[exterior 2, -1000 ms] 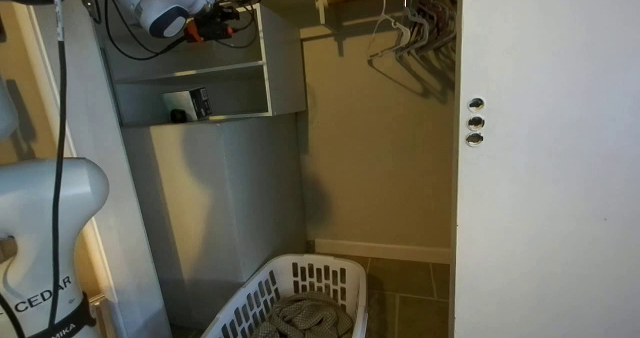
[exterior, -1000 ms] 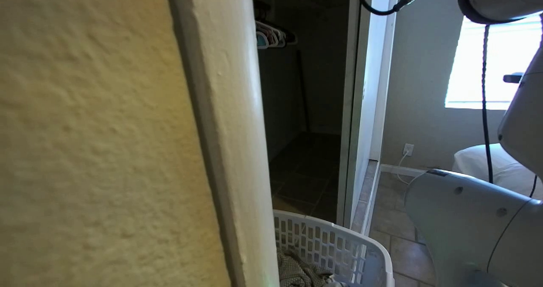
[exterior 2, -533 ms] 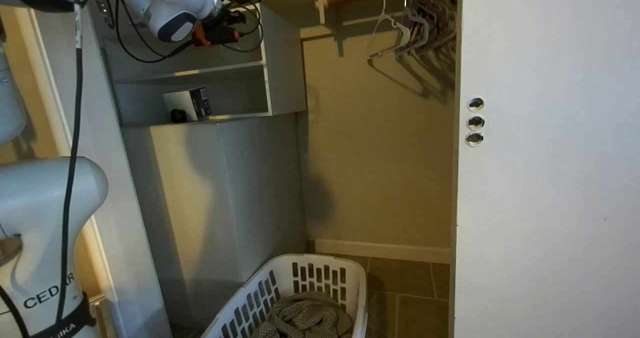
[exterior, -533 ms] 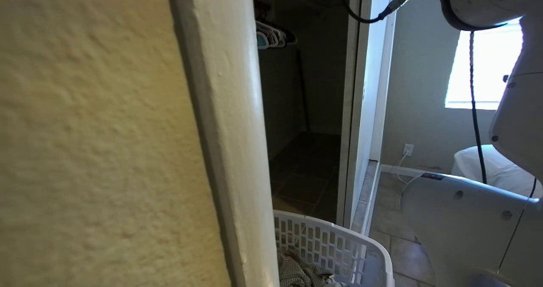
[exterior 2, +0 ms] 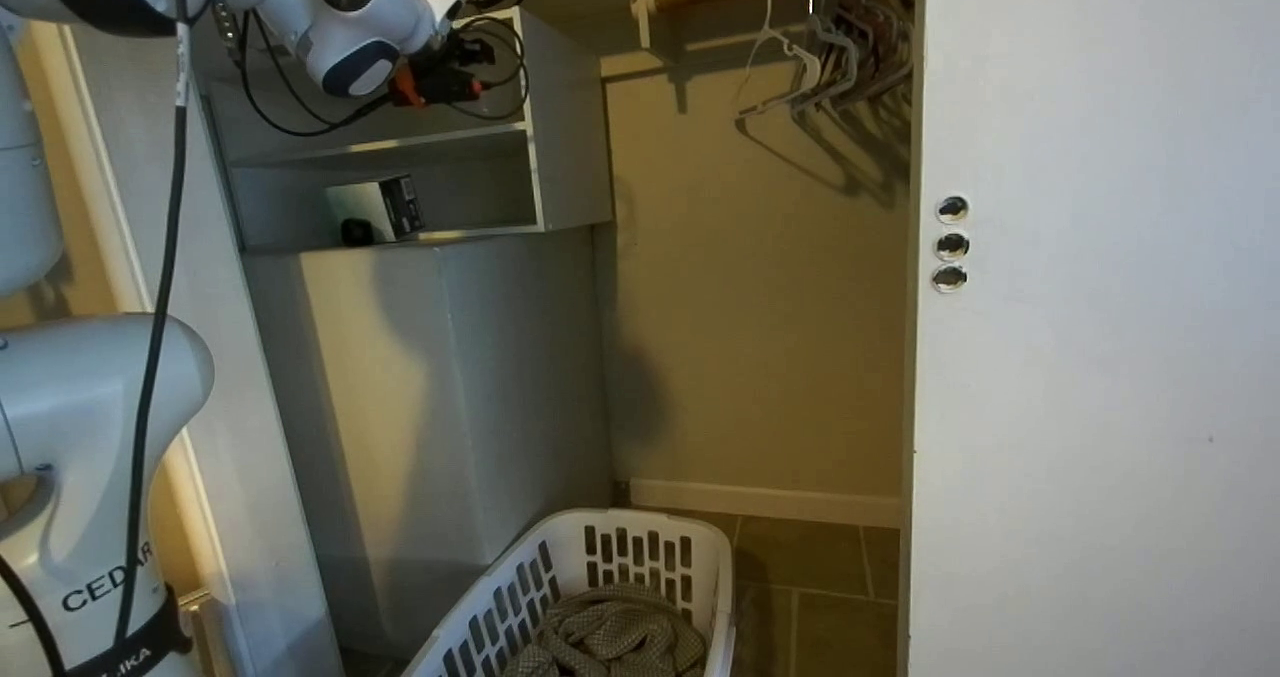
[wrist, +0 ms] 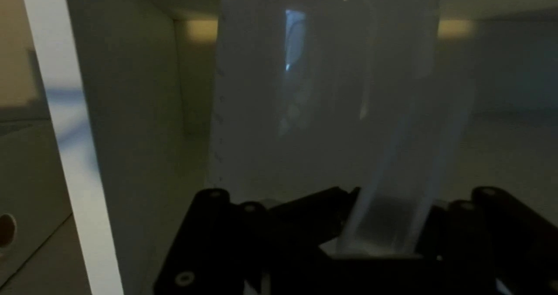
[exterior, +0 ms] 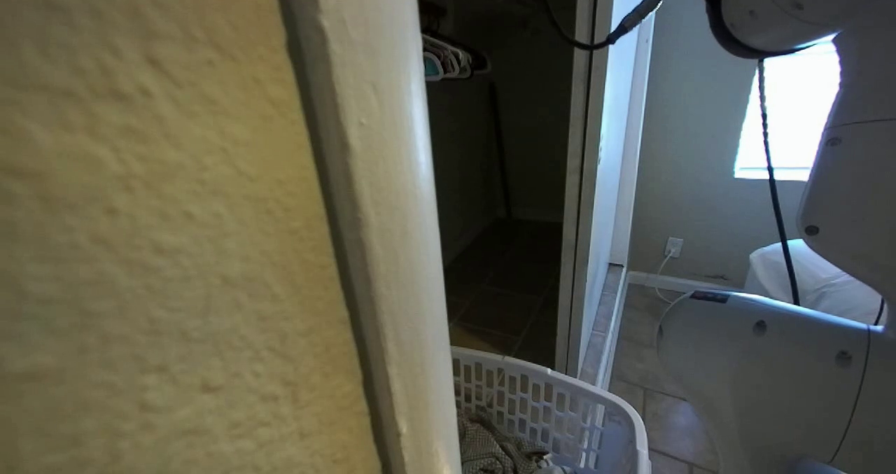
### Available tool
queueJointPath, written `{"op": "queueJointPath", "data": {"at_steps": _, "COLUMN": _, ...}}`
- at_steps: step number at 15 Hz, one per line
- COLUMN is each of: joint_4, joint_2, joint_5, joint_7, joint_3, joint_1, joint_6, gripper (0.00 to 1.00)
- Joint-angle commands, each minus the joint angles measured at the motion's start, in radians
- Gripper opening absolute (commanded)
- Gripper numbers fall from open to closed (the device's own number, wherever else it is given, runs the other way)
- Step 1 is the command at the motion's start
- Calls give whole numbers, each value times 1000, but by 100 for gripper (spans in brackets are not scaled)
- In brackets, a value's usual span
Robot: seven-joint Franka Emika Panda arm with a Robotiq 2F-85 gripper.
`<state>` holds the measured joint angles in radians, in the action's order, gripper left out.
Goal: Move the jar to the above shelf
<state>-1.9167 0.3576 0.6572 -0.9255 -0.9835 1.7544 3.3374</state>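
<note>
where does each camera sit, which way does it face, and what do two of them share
An exterior view: close beside a wall, looking past pale trim toward a window; the arm shows at right.
An exterior view: outside an open closet, facing its hangers and shelf unit; the arm shows at left.
Wrist view: riding on the arm, facing a clear jar in a shelf compartment; the claw along the bottom.
Both exterior views share a white basket, the hangers and the arm.

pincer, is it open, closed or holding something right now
Pincer: looks closed, holding the translucent jug by its handle; the wrist view is too dim to show how firmly.
</note>
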Motion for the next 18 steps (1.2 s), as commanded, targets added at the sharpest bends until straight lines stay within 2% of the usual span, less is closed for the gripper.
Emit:
{"op": "queueJointPath", "data": {"at_steps": 1, "joint_4": 12, "joint_2": -16, "joint_5": -6, "joint_7": -4, "joint_3": -39, "joint_1": 32, "joint_6": 13, "gripper": 0}}
{"op": "queueJointPath", "data": {"at_steps": 6, "joint_4": 20, "joint_2": -56, "joint_5": -2, "joint_7": 2, "joint_3": -46, "joint_1": 9, "joint_6": -17, "gripper": 0}}
{"op": "queueJointPath", "data": {"at_steps": 7, "joint_4": 21, "joint_2": -62, "joint_5": -1, "joint_7": 2, "joint_3": -47, "joint_1": 7, "joint_6": -25, "gripper": 5}}
{"op": "queueJointPath", "data": {"at_steps": 8, "joint_4": 22, "joint_2": -69, "joint_5": -1, "joint_7": 2, "joint_3": -48, "joint_1": 4, "joint_6": -30, "gripper": 27}}
{"op": "queueJointPath", "data": {"at_steps": 10, "joint_4": 23, "joint_2": -80, "joint_5": 0, "joint_7": 4, "joint_3": -45, "joint_1": -4, "joint_6": -40, "gripper": 30}}
{"op": "queueJointPath", "data": {"at_steps": 14, "joint_4": 29, "joint_2": -122, "joint_5": 5, "joint_7": 20, "joint_3": -8, "joint_1": -76, "joint_6": -98, "gripper": 57}}
{"op": "queueJointPath", "data": {"at_steps": 18, "joint_4": 32, "joint_2": -183, "joint_5": -18, "joint_7": 62, "joint_3": 73, "joint_1": -226, "joint_6": -169, "gripper": 85}}
